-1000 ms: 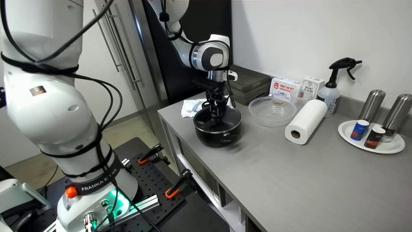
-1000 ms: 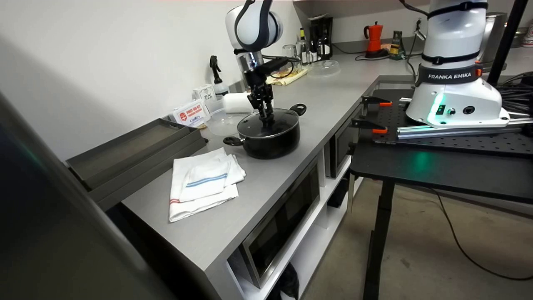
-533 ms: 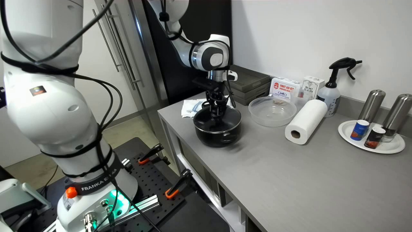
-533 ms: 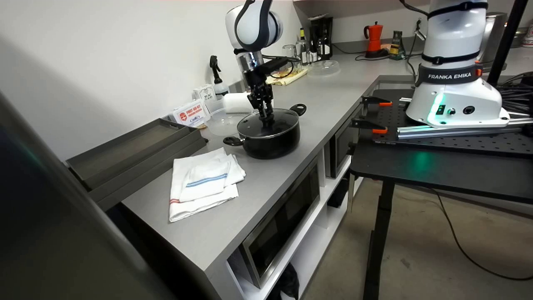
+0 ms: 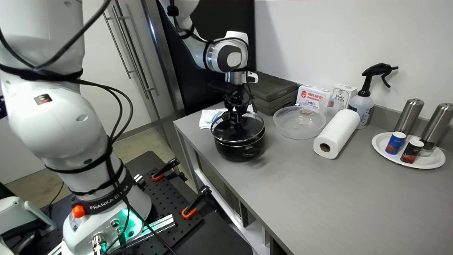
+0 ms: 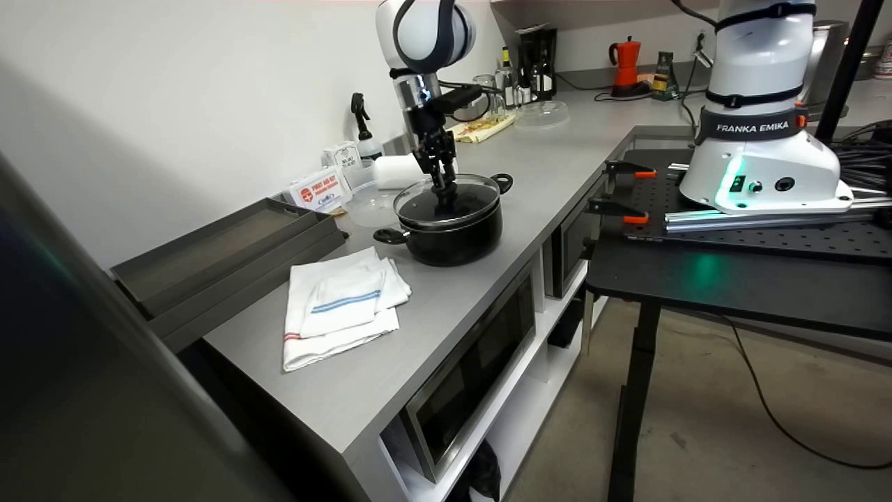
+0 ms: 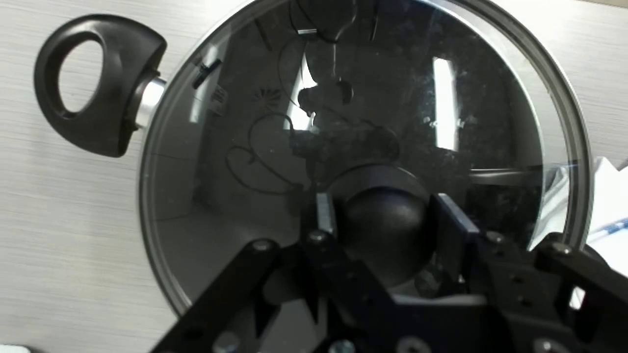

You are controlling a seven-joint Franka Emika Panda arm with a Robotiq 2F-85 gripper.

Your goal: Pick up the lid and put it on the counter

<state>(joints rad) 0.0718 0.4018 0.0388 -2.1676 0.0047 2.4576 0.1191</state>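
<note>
The glass lid (image 5: 252,128) with its metal rim hangs slightly above the black pot (image 5: 240,152), a narrow gap between them. It looks slightly tilted. In the other exterior picture the lid (image 6: 479,198) also sits just over the pot (image 6: 456,245). My gripper (image 5: 236,124) points down at the lid's middle. In the wrist view the gripper (image 7: 385,213) has its pads on both sides of the black knob (image 7: 385,228), shut on it. The lid (image 7: 235,215) fills that view and one pot handle (image 7: 110,83) sticks out beside it. The grey counter (image 5: 318,198) bears the pot.
A folded white towel (image 6: 341,307) and stacked grey trays (image 6: 230,251) lie near the pot. A clear round dish (image 5: 299,124), a paper towel roll (image 5: 336,134), a first aid box (image 5: 312,97) and a spray bottle (image 5: 361,106) stand along the wall. A white plate (image 5: 384,143) holds grinders.
My gripper has risen a little with the lid. The lid rested on the pot before; now a gap shows between lid and pot rim. The pot has not moved.
</note>
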